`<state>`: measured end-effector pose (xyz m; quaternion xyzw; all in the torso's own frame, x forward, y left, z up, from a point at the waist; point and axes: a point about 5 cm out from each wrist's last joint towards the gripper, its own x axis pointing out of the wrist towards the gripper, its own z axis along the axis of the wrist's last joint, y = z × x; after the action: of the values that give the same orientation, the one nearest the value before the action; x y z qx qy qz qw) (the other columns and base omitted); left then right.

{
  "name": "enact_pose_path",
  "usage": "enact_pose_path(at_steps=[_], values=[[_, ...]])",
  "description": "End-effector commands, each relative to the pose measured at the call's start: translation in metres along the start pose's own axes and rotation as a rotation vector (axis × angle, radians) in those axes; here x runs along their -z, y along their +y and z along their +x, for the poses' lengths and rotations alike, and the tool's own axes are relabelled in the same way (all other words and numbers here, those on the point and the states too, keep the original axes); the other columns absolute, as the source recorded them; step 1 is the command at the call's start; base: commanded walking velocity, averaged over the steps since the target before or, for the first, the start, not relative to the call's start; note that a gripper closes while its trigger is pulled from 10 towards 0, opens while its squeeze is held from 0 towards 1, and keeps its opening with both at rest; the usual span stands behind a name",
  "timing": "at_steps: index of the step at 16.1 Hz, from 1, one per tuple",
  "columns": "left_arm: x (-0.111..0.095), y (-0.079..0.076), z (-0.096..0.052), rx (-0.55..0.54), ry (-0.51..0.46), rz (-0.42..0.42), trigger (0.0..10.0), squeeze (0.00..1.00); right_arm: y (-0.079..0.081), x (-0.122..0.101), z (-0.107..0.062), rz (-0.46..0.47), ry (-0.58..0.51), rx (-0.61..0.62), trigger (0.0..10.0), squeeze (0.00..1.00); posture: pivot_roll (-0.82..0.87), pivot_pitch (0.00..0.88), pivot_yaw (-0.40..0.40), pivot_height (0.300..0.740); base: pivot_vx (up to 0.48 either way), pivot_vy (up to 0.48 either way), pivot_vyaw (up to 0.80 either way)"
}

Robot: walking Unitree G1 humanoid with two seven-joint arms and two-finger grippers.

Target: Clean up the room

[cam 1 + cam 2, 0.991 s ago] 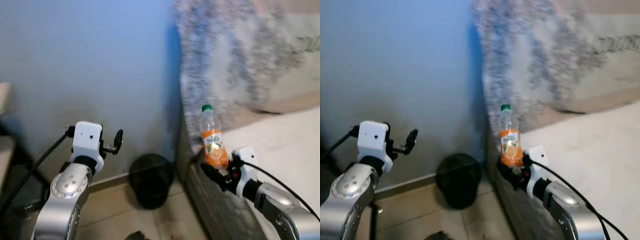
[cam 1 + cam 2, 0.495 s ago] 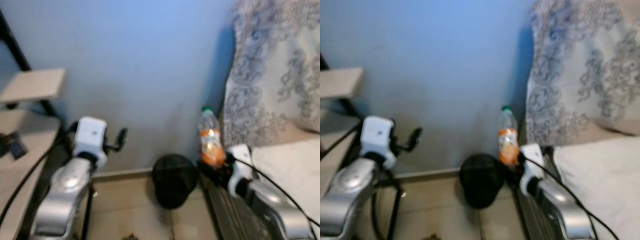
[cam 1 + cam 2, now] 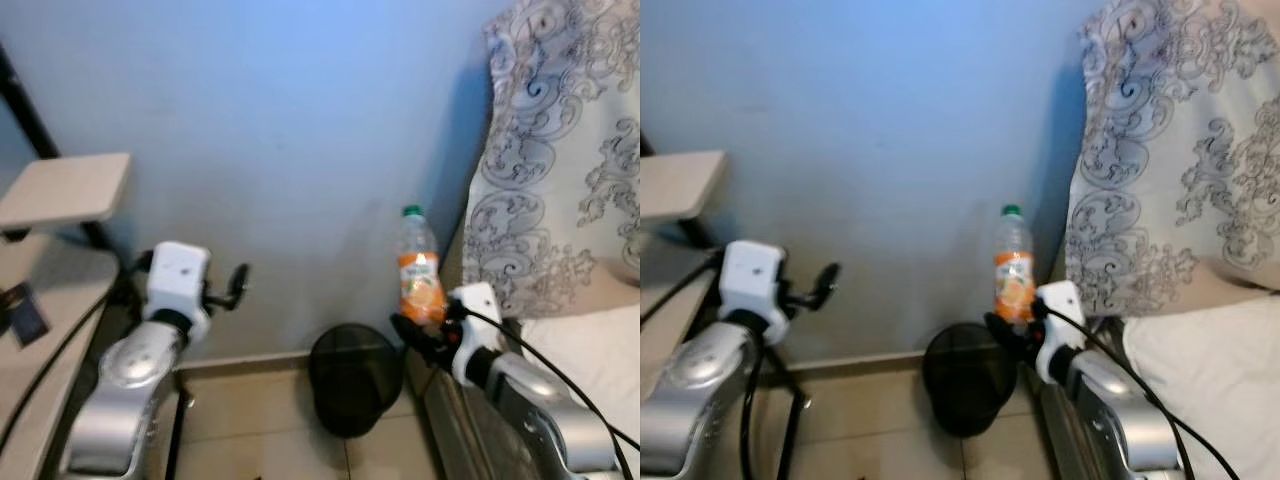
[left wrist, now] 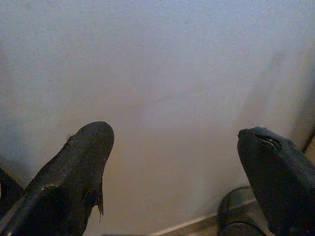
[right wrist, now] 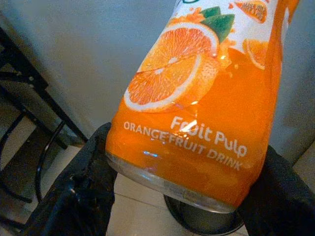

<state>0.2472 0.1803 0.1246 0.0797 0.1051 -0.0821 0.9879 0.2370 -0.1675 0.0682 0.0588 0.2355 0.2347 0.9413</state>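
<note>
While gripped upright by right claw (image 3: 425,335): empty orange drink bottle (image 3: 419,265) above black bin (image 3: 352,378); left claw (image 4: 177,162) released.

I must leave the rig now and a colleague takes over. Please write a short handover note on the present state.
Right claw: shut on the orange drink bottle, held upright beside the bed, above and just to the right of the black mesh bin.
Left claw: open, holding nothing, raised toward the blue wall.
Done: bottle picked up.
Left: it is probably meant for the bin, so bring it over the opening and release; I cannot tell what is inside the bin.
</note>
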Motion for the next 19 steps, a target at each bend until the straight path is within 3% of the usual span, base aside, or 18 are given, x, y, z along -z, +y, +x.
enact_pose_path(at_steps=[1,5,8,11,19], values=[[-0.004,-0.008,0.001,0.033,-0.017,-0.008,10.0,0.00,-0.008,-0.001,-0.004,-0.026,0.014,0.028,10.0,0.00,0.07,0.000,0.002,0.740,0.292,0.000,0.00],[-0.003,-0.009,0.001,0.043,-0.014,-0.013,10.0,0.00,-0.011,-0.003,-0.001,-0.042,0.035,0.020,10.0,0.00,0.07,0.000,-0.001,0.740,0.292,0.000,0.00],[-0.002,-0.011,0.001,0.048,-0.013,-0.015,10.0,0.00,-0.013,0.000,-0.003,-0.029,0.055,0.035,10.0,0.00,0.07,0.000,-0.004,0.740,0.291,0.000,-0.79],[-0.001,-0.012,0.000,0.057,-0.010,-0.015,10.0,0.00,-0.013,0.002,-0.004,-0.048,0.070,0.026,10.0,0.00,0.06,0.000,-0.006,0.740,0.294,0.000,0.00],[0.002,-0.015,-0.006,0.071,-0.002,-0.011,10.0,0.00,-0.019,0.007,0.004,-0.169,0.194,-0.015,10.0,0.00,0.08,0.000,-0.018,0.740,0.285,0.000,0.00]])
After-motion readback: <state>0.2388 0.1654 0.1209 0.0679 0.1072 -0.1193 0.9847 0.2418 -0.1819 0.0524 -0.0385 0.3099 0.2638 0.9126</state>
